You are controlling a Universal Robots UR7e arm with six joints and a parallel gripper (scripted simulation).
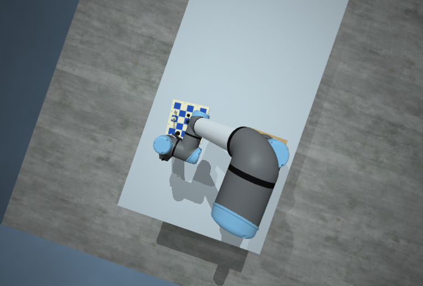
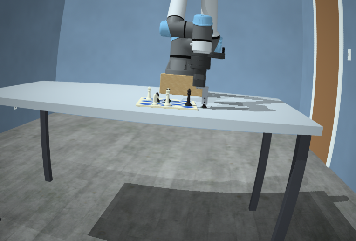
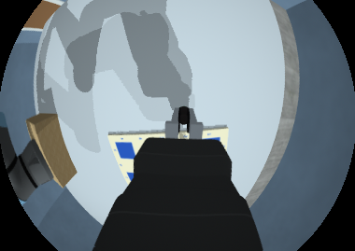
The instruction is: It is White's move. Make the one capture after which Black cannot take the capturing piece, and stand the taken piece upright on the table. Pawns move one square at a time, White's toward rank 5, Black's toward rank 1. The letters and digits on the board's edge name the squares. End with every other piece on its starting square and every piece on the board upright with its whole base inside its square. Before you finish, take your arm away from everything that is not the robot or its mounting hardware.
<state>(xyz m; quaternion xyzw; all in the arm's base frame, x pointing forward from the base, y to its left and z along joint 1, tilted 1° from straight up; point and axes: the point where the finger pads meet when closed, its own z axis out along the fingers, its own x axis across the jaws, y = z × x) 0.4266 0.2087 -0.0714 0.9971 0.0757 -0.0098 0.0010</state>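
My gripper (image 2: 203, 101) (image 3: 183, 115) is shut on a small black chess piece (image 2: 203, 106) (image 3: 182, 117), upright, its base at or just above the table (image 2: 244, 118) right beside the board's edge. The blue and cream chessboard (image 2: 194, 107) (image 1: 173, 104) (image 3: 123, 151) lies to the left of the gripper in the exterior view. On it stand a tall black piece (image 2: 188, 97), white pieces (image 2: 167, 97) (image 2: 148, 93) and a white knight-like piece (image 2: 155, 99). In the top view the arm hides part of the board and the gripper.
A tan wooden block (image 2: 175, 84) (image 3: 51, 147) under the arm's base stands just behind the board. The table's front edge (image 2: 172, 120) is close to the board. A door (image 2: 326, 71) is at the right wall.
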